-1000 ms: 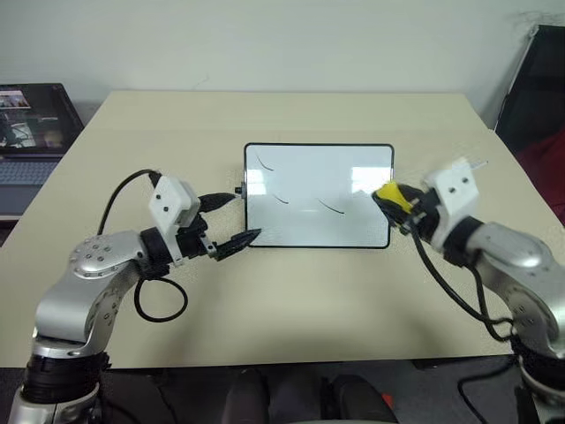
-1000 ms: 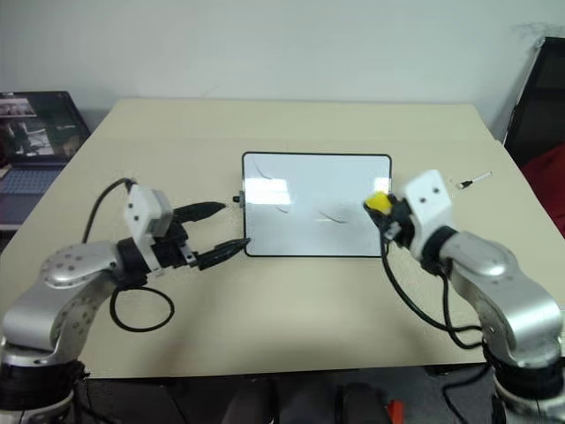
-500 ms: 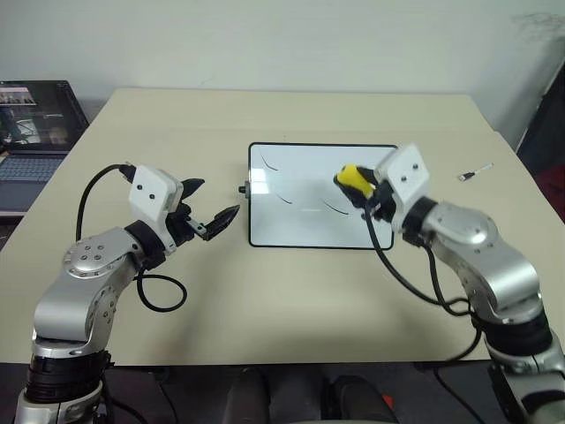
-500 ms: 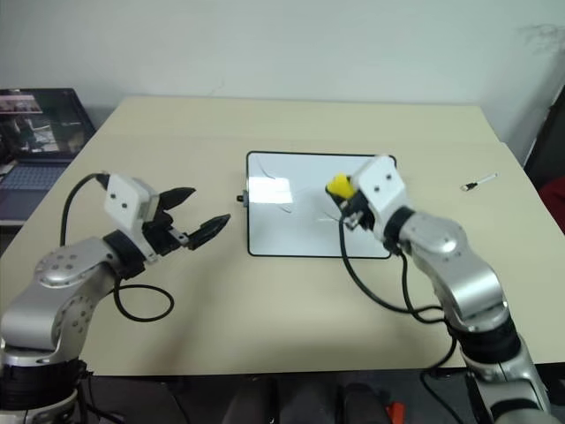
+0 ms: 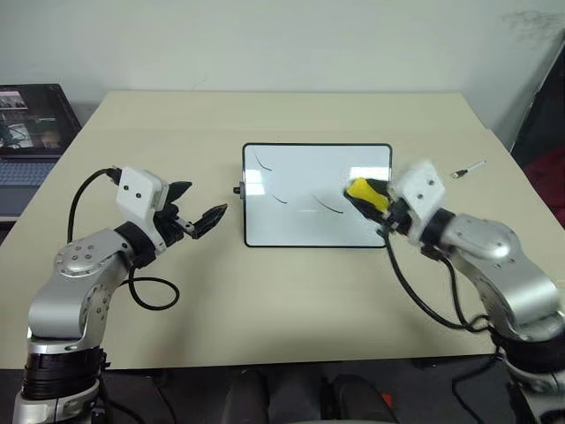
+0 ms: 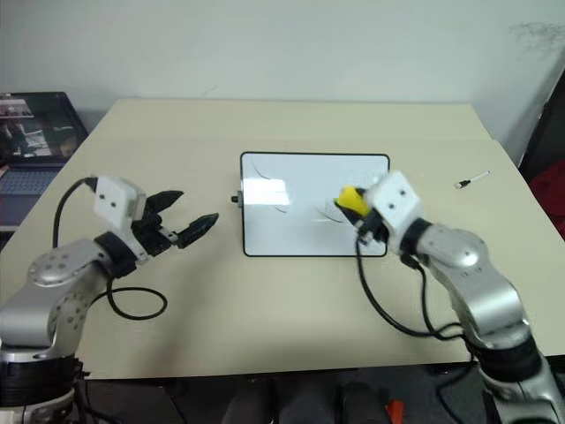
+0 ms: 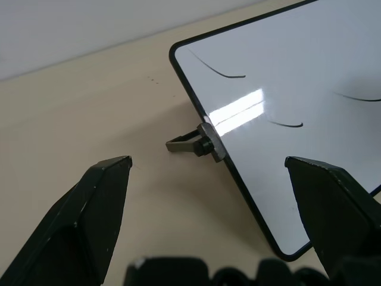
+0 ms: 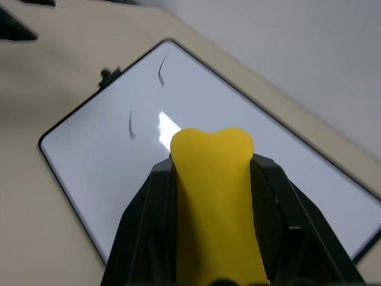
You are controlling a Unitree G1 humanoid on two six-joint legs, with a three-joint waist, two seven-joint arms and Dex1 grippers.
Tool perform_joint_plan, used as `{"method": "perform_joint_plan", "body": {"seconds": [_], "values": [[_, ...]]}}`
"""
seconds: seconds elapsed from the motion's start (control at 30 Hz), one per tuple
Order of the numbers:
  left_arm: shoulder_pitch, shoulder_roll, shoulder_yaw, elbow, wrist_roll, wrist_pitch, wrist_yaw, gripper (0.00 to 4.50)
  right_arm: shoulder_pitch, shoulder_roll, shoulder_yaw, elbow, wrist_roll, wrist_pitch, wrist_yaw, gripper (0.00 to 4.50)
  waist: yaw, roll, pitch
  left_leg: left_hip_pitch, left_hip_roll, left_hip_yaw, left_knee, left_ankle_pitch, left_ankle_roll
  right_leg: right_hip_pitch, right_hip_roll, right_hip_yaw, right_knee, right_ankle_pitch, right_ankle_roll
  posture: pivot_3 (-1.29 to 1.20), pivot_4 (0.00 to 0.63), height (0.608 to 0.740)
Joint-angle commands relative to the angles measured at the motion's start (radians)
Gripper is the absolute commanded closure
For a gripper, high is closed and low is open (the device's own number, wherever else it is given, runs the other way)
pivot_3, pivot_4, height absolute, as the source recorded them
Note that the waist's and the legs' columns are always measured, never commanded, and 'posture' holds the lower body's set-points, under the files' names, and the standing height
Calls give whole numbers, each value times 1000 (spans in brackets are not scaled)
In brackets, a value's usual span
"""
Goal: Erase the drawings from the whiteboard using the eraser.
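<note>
Laptop (image 5: 31, 124): seen at the table's (image 5: 291, 300) far left edge.
Left gripper (image 5: 196, 208): fingers spread apart, nothing held, left of the whiteboard.
Whiteboard (image 5: 317, 195): laid flat at mid-table.
Drawings (image 5: 332, 207): three thin curved strokes are seen on the whiteboard.
Eraser (image 5: 366, 193): clamped by the right gripper (image 5: 381, 205) over the whiteboard's right part.
Pen (image 5: 467, 169): at far right.

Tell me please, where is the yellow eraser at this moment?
The eraser is clamped in the right gripper, over the right part of the whiteboard, close to the rightmost of the drawings.
</note>
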Motion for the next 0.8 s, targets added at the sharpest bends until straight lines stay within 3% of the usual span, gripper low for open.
{"method": "perform_joint_plan", "body": {"seconds": [0.03,0.37,0.8], "values": [[-32,6,21,7,17,-45,6,0,-99,61,69,108,-82,-86,-19,3191,3,0,0,0,0,0,0,0,0,0,0,0,0,0,0,0,150,740],[-92,-33,6,44,79,-74,100,0,-389,306,220,624,-286,-343,-53,3191,5,0,0,-1,0,0,0,0,0,0,-1,-1,-1,0,0,0,150,740],[-94,-32,-9,27,76,-58,92,0,-689,481,216,1178,-404,-545,-98,3192,3,0,0,-1,1,0,0,0,0,-2,-3,0,0,0,0,0,150,740]]}}
